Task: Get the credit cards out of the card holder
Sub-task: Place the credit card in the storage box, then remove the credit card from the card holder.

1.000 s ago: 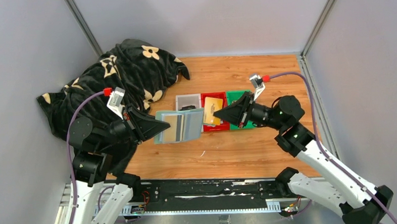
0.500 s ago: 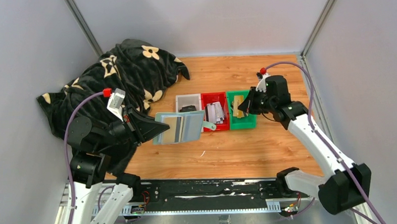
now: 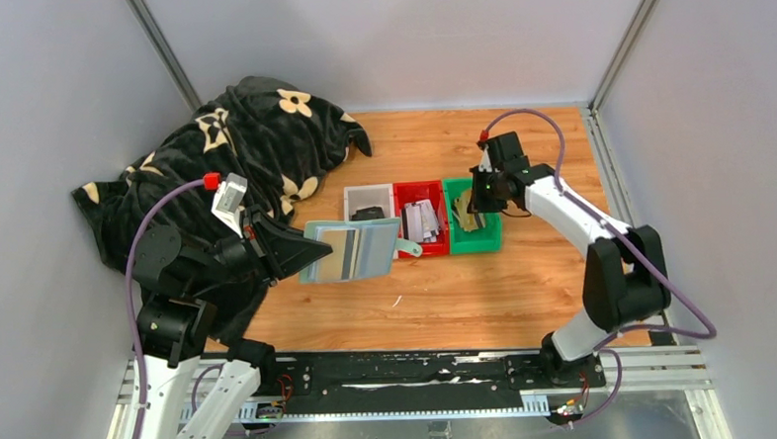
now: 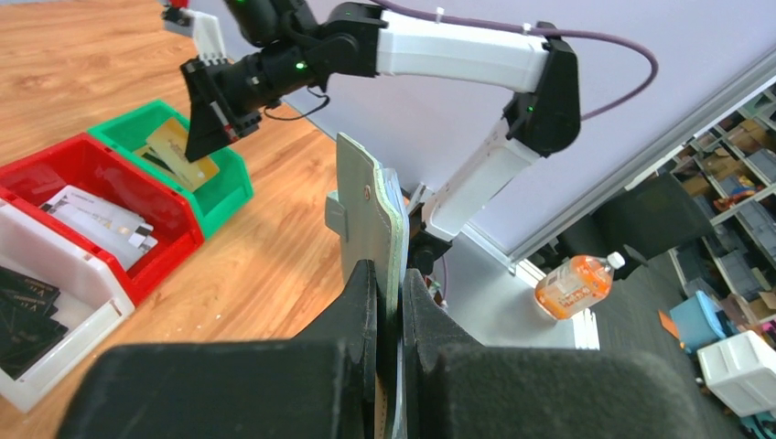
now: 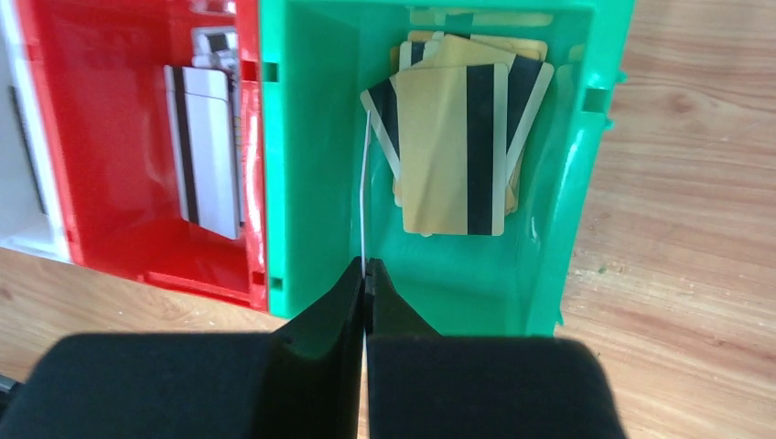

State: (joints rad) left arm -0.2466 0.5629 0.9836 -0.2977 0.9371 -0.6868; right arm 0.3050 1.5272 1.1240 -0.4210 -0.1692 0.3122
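Open card holder (image 3: 351,249) aloft; gold credit cards (image 5: 453,155) in green tray (image 5: 572,165).

overhead from near side, left wrist sidelong, right wrist close, seemingly downward, green tray (image 5: 316,137) in all

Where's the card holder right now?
Top view, left of centre: the card holder is clamped open in the left claw, raised just in front of the white tray.

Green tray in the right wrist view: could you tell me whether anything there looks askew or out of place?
Slightly. The gold cards lie fanned at different angles in the green tray, not squared. The right hand pinches another card edge-on over the tray, so it shows only as a thin pale line.
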